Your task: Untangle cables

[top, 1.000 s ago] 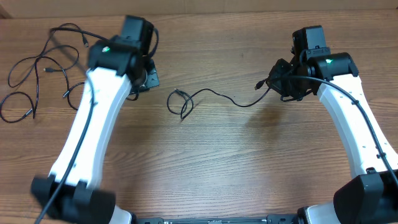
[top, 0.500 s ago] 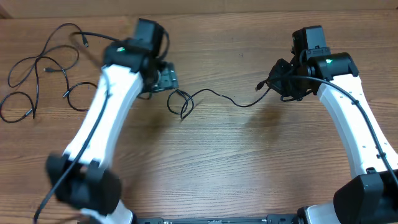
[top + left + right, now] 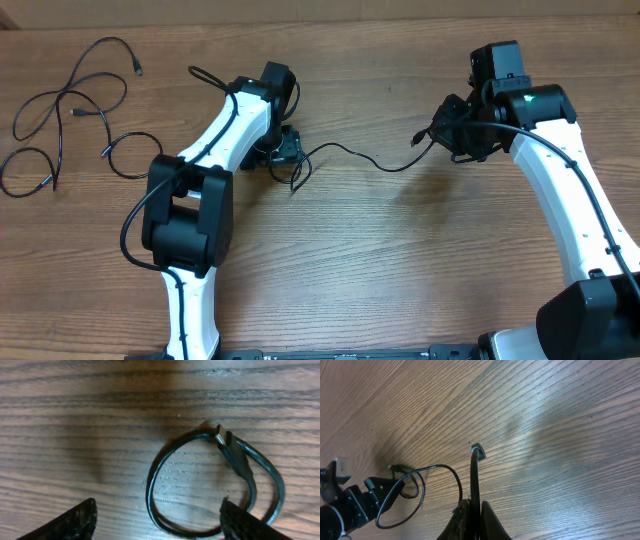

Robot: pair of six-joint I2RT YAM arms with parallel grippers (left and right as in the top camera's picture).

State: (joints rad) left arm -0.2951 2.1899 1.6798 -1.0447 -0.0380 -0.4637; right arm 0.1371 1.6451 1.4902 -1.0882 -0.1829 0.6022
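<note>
over on the far left of the table [image 3: 400, 270] a few loose cables [image 3: 62, 95] lie spread out in open curls, apart from each other as far as i can tell, so that part of the job looks done. what's left is the one cable [image 3: 342, 147] strung across the middle. the right gripper [image 3: 474, 510] has its jaws pressed together, pinching that cable near its plug end, which pokes up past the fingertips. from there the cord sags away toward the other arm and finishes in a small loop [image 3: 165, 490], doubled over itself with a plug [image 3: 227, 445] resting on top. the left gripper [image 3: 287, 150] hangs right over that loop, its fingers [image 3: 75, 521] spread wide to either side and holding nothing. i'd say we're most of the way there: the loop needs to be picked and drawn open before this last cord can be laid flat. whether it's a real knot or only a fold, i can't tell.
</note>
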